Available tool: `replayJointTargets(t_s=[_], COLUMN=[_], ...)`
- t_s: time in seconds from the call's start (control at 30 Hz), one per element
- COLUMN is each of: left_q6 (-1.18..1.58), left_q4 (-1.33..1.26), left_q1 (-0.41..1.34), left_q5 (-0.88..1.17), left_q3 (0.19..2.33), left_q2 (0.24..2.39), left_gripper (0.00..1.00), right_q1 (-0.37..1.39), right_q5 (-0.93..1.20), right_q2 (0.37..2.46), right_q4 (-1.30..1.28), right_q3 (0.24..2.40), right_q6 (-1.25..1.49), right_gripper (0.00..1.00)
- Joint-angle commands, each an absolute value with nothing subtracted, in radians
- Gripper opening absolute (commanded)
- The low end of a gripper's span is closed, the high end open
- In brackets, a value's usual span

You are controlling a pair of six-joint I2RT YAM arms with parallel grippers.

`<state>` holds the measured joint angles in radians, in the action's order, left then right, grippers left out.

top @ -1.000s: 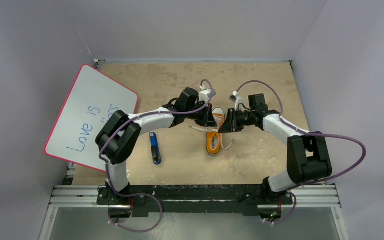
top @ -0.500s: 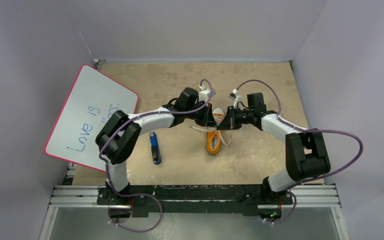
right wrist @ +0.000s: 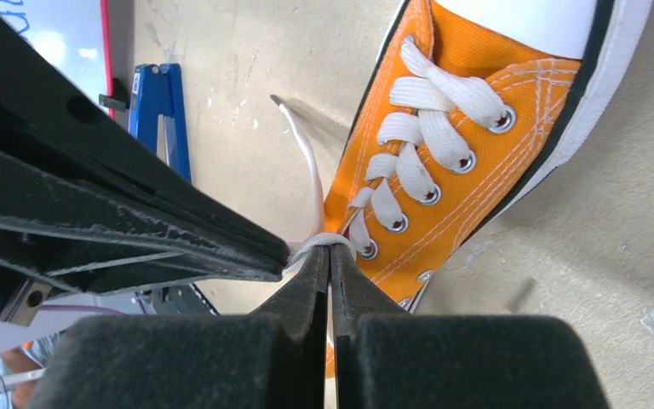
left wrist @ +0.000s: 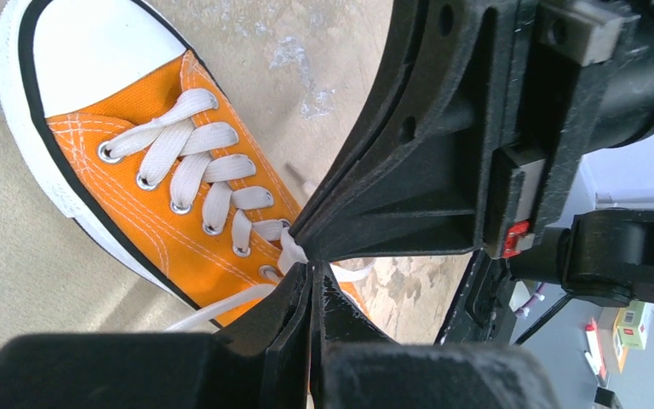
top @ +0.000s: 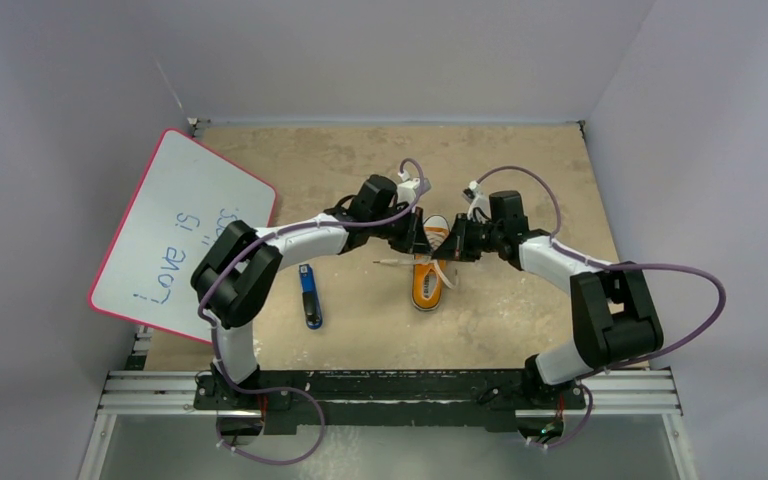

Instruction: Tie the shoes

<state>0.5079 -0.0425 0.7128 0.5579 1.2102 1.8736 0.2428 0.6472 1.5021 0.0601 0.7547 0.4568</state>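
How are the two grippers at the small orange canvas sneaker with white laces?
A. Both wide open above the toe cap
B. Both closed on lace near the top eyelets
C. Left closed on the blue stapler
B: the left gripper and right gripper are shut, pinching white lace at the top eyelets of the orange canvas sneaker.

Left gripper and right gripper meet tip to tip just above the shoe, at its upper eyelets, with a lace nipped in each. The toe lies ahead of both sets of fingertips. A loose lace end trails left of the left gripper, toward the stapler. The whiteboard sits farther left, overhanging the table edge.
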Motion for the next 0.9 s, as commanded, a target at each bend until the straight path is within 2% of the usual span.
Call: replayJointTargets(t_s=[0.0,0.1,0.23,0.53,0.6,0.87], left_q6=[0.523,0.479,0.430,0.384,0.383,0.399], left_q4=[-0.064,-0.045,-0.002,0.059,0.071,0.019], left_q1=[0.710,0.709,0.701,0.651,0.649,0.648], left_q5=[0.603,0.604,0.557,0.536,0.575,0.668], left_q3=[1.263,1.268,1.290,1.332,1.354,1.359], left_q2=[1.855,1.846,1.845,1.875,1.909,1.988], left_gripper=[0.00,0.00,0.15,0.34,0.42,0.45], right_q1=[0.247,0.247,0.247,0.246,0.247,0.247], right_q5=[0.588,0.592,0.606,0.667,0.691,0.721], right_q2=[1.468,1.477,1.481,1.473,1.461,1.429], right_q4=[0.135,0.117,0.087,0.069,0.056,0.013], right_q3=[0.738,0.751,0.759,0.755,0.749,0.717], right_q6=[0.515,0.504,0.470,0.443,0.420,0.375], right_gripper=[0.00,0.00,0.00,0.00,0.00,0.00])
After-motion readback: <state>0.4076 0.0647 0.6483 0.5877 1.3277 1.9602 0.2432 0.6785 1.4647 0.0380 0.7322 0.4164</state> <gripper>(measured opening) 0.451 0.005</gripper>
